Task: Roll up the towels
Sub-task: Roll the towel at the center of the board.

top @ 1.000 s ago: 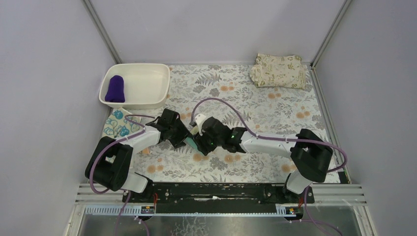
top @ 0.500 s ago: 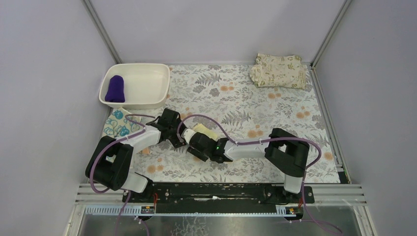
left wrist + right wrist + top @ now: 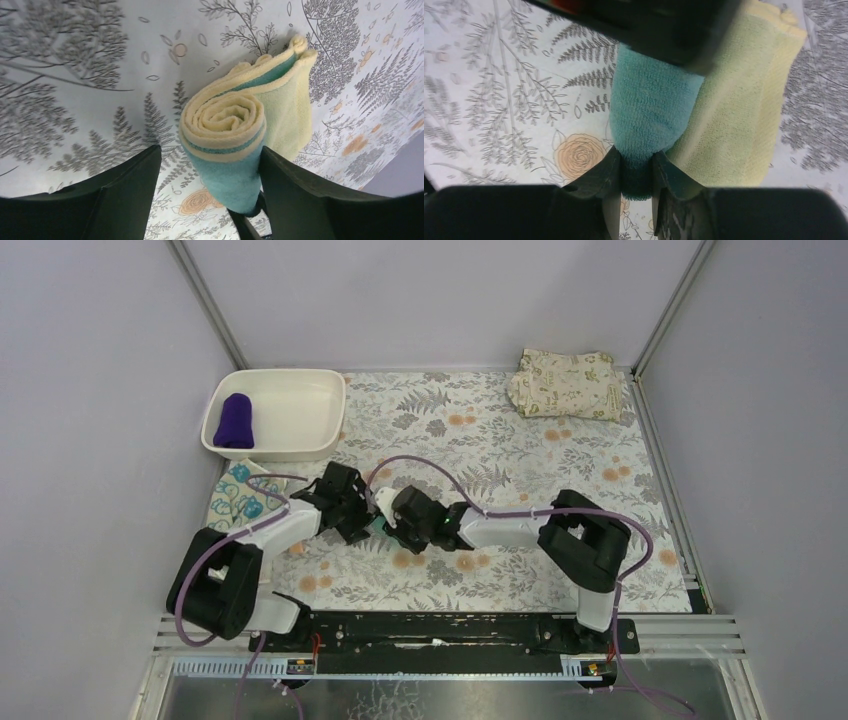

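Right wrist view: the right claw [image 3: 634,172] has just nipped shut on the teal end of the yellow-and-teal towel [image 3: 734,100], and the left claw [image 3: 210,149] has spread open astride the roll, so I'd call it a handover. That's all in the middle of the leaf-printed tabletop [image 3: 500,440]. Beyond, the purple towel [image 3: 235,420] sits rolled in the tray [image 3: 295,415], and the teal swirl towel [image 3: 235,498] lies flat at the left edge.

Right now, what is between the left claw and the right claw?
The rolled yellow and teal towel. The left wrist view shows it inside the open left claw; the right wrist view shows the right claw pinching its teal end.
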`<act>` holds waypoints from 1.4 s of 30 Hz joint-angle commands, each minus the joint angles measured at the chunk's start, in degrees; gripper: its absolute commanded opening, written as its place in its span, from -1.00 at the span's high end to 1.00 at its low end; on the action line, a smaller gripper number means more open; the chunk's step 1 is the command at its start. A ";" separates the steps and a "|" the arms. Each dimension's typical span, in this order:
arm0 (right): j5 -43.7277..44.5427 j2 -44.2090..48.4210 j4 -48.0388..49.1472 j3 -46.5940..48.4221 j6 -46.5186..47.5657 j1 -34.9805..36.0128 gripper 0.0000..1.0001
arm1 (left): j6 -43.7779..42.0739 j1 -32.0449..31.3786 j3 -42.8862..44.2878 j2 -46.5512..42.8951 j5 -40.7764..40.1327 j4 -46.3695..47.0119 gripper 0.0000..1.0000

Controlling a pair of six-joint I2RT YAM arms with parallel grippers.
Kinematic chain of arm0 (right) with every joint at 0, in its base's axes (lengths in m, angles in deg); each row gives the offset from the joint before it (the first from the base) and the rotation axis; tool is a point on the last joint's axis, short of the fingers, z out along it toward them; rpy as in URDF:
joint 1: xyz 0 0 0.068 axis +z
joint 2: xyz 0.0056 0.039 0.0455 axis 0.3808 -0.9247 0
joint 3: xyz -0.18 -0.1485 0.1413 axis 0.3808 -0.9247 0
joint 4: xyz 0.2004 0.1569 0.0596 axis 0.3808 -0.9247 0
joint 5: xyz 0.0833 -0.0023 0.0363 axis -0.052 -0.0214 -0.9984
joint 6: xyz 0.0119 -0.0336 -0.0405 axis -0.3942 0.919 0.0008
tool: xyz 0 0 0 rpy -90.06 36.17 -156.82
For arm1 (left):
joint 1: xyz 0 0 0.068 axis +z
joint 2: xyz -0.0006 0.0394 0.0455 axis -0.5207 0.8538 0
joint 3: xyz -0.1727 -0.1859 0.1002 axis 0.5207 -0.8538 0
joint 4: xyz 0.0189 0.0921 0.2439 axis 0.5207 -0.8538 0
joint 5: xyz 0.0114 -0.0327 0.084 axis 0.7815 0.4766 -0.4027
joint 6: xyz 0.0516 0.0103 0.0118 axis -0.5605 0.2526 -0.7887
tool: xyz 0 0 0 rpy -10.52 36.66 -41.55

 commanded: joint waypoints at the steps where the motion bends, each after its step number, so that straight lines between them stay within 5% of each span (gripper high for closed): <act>1: -25.08 -2.98 -4.71 0.64 -5.04 -4.90 0.83 | -1.16 2.40 -1.98 -5.94 -2.30 -4.06 -0.47; 13: -54.88 -11.59 1.61 2.18 -17.53 -16.32 0.89 | 0.56 7.14 -10.93 -17.98 2.42 0.34 -0.73; 22: -62.98 -18.78 9.67 0.79 -30.56 -21.34 0.85 | 0.76 7.07 -10.24 -13.69 6.04 6.42 -0.62; 30: -58.11 -17.30 8.14 0.07 -31.97 -22.06 0.60 | 1.15 5.14 -9.25 -4.90 5.12 7.83 -0.30; 37: -44.45 -6.23 -3.52 0.97 -23.90 -20.98 0.06 | 0.93 4.78 -9.21 -1.74 1.47 3.35 0.04; 42: -29.00 0.85 -12.27 3.35 -16.49 -16.38 -0.10 | -0.14 4.78 -7.95 -0.95 -0.58 0.12 0.15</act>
